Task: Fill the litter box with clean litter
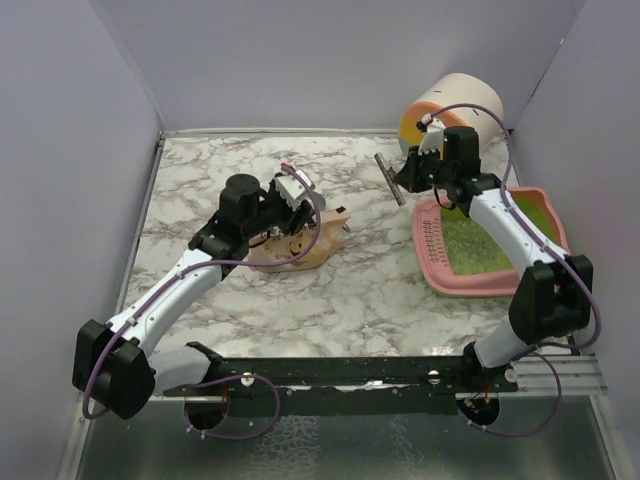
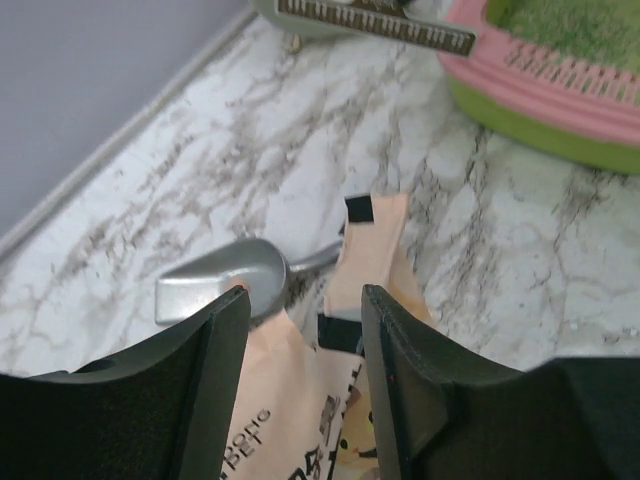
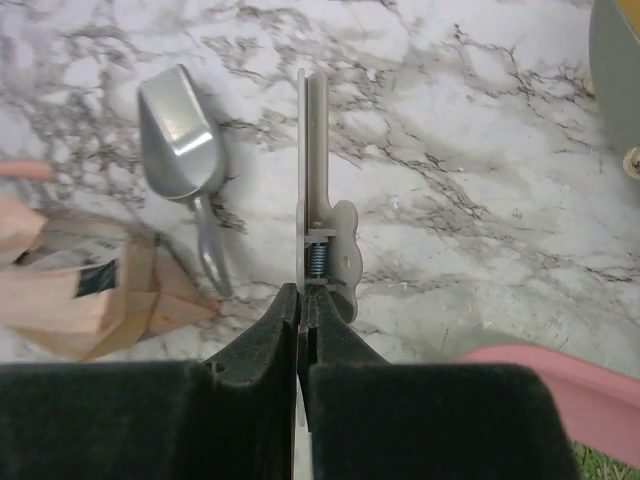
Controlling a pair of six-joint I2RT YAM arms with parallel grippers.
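While my right pincer (image 3: 300, 305) is clamped flat on a long grey plastic spring clip (image 3: 312, 180), held just off the far left corner of the shallow pink plastic litter box with the lime-green inside (image 1: 465, 284), my left pincer (image 2: 305, 300) stands apart. Its jaws straddle the top flap of the tan printed paper bag (image 1: 305, 248), well to the left of the box. I cannot confirm contact with the paper.

Finding: a green (image 1: 468, 245), grass-like layer lies on the box floor. The bag's contents are not visible. A silver metal scoop (image 2: 225, 283) lies just beside the bag, likewise well left of the box.

Assessment: the litter for the box must travel by bag or scoop. The bag is soft, probably bottom-heavy, and will crumple. I judge the hold belongs on a folded side edge below the mouth, not on the thin flap. The box looks stiff and light and may slide if bumped.
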